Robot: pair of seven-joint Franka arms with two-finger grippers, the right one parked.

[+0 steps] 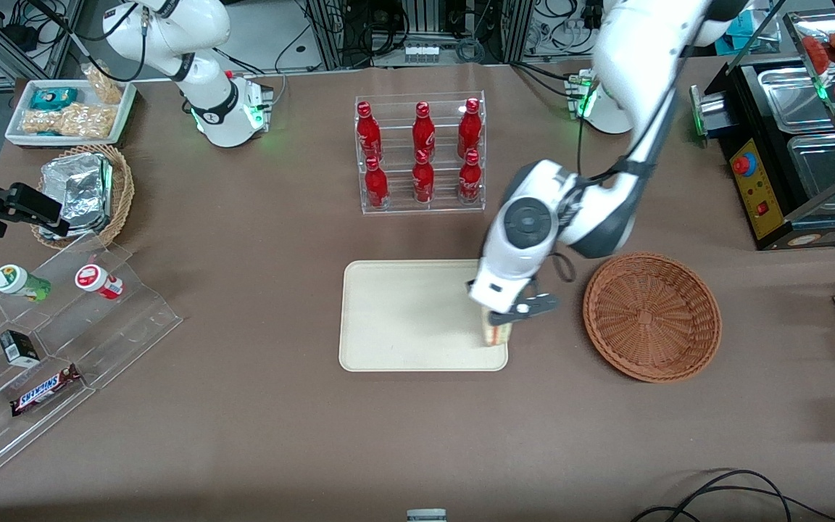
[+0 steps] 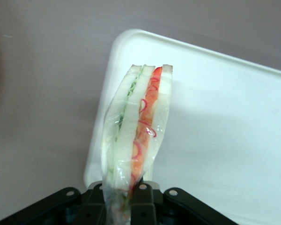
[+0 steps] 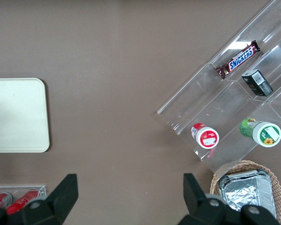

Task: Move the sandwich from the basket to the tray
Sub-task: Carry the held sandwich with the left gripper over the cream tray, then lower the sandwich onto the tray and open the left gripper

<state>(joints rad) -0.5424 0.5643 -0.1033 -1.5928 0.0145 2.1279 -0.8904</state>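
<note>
- Sandwich [image 2: 138,136]: wedge in clear film wrap, seen edge-on from the wrist camera; three white bread slices with a pale green layer in one gap and an orange-red layer with reddish rings in the other; film creased and glossy, bunched at the gripped end.
- Gripper [image 2: 129,194]: closed on the wrapped end of the sandwich, black fingers [image 2: 143,197] pressed on either side; the rest of the wedge stands free of the fingers.
- In the front view the sandwich [image 1: 497,332] hangs under the gripper [image 1: 506,316], over the corner of the tray nearest the front camera and nearest the shallow basket; whether it touches the tray surface cannot be told.
- Tray [image 1: 403,319]: cream, flat, rounded corners, low rim; nothing else on it.
- Basket [image 1: 651,316]: reddish-brown wicker, wide and shallow, just beside the tray toward the working arm's end of the table; nothing lies in it.
- Clear stepped rack [image 1: 62,348] toward the parked arm's end: Snickers bar [image 1: 46,389], small dark box [image 1: 23,348], two lidded cups, one green [image 1: 20,282], one red [image 1: 98,280].
- Farther from the front camera than the tray: clear bottle stand [image 1: 422,152] with six red bottles in two tiers.
- Tan deep basket [image 1: 88,190] holding foil packs; farther still, a white tray of snack packets [image 1: 69,110].
</note>
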